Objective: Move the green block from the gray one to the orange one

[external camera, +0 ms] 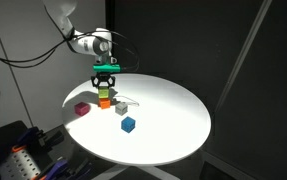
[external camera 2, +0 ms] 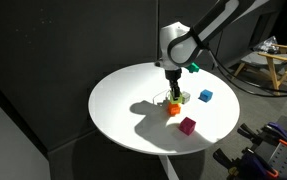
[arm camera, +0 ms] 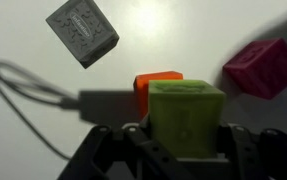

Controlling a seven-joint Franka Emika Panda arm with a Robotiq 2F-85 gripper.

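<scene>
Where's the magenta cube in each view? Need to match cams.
Exterior view: magenta cube leftmost of the cubes, left of the orange cube.
Exterior view: magenta cube below-right of the orange cube.
Wrist view: magenta cube at right edge.
Shared landmark: orange cube.

A round white table stands before a dark backdrop, seen in both exterior views. A blue cube sits alone on the bare tabletop, toward the middle. A magenta cube rests nearer the rim, well apart from the blue one. In the wrist view the magenta cube appears blurred, lying flat on the white surface. Black cables hang against a pale wall at the back. A wooden chair is visible beyond the table, and a clutter of coloured gear fills a lower corner.
</scene>
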